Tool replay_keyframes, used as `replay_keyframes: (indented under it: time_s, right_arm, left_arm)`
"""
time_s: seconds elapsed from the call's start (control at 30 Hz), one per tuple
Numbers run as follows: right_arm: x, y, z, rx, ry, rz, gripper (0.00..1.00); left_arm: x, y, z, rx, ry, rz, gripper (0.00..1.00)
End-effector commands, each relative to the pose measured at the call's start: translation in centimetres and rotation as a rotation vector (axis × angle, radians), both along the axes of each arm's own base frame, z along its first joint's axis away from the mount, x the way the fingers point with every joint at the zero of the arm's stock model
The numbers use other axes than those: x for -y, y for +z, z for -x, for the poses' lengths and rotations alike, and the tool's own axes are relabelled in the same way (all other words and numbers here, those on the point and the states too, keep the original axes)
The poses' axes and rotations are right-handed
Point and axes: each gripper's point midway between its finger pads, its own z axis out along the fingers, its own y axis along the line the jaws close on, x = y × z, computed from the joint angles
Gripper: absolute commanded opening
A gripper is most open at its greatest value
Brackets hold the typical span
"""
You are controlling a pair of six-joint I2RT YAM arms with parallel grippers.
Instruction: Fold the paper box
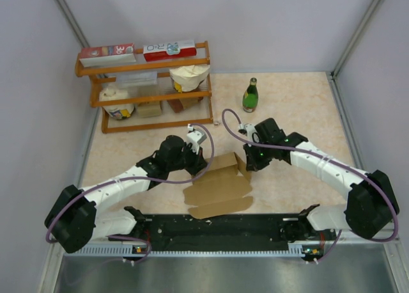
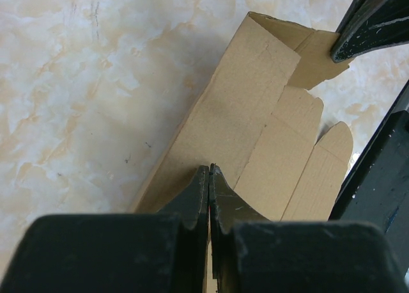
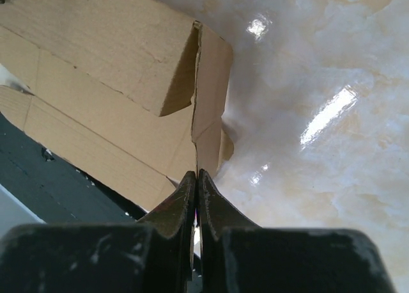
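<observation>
Paper box [image 1: 217, 190], partly folded, lying on the marbled counter [image 1: 300, 114] between the two hands; its far long panel is raised off the sheet, while the near panels and flaps lie flat on the counter, on the near side of both hands.

Left hand [image 2: 209, 173]: fingers pressed together with no gap, at the left end of the raised panel; a thin sliver of brown shows between the pads, so the hand appears to be pinching the cardboard edge; the panel runs away from the fingertips, up and to the right in the left wrist view.

Right hand [image 3: 196, 175]: fingers likewise closed tight, on an upright end flap at the right end of the box; the flap is seen edge-on, running straight up out of the fingertips; the raised panel lies to the left of that hand, bare counter to its right.

In the left wrist view the right hand's dark finger meets the flap at the far end of the panel.

Beyond both hands, well apart from the box: a green bottle [image 1: 250, 96] standing upright and a wooden shelf [image 1: 155, 124] holding goods.
</observation>
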Motion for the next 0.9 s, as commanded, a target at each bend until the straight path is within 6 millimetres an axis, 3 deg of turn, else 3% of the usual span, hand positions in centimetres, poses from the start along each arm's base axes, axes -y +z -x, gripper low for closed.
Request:
replay_keyframes:
  time_s: [0.0, 0.23, 0.4, 0.57, 0.87]
  right_arm:
    - [-1.6, 0.8, 0.7, 0.001, 0.031, -0.067, 0.0]
    - [-2.5, 0.2, 1.3, -0.012, 0.05, -0.108, 0.02]
    - [-2.9, -0.5, 1.9, -0.019, 0.061, -0.14, 0.16]
    - [-3.5, 0.1, 1.9, 0.023, 0.071, -0.196, 0.28]
    - [-4.9, 0.9, 1.7, 0.068, 0.1, -0.302, 0.34]
  left_arm:
    - [-0.1, -0.3, 0.3, -0.009, -0.001, -0.005, 0.0]
    - [0.0, -0.2, 0.4, -0.012, -0.004, -0.003, 0.0]
    - [-0.3, -0.4, 0.4, -0.014, 0.001, -0.011, 0.0]
    - [-0.2, -0.4, 0.4, -0.015, 0.001, -0.01, 0.0]
    - [-0.2, -0.5, 0.4, -0.021, 0.0, -0.012, 0.0]
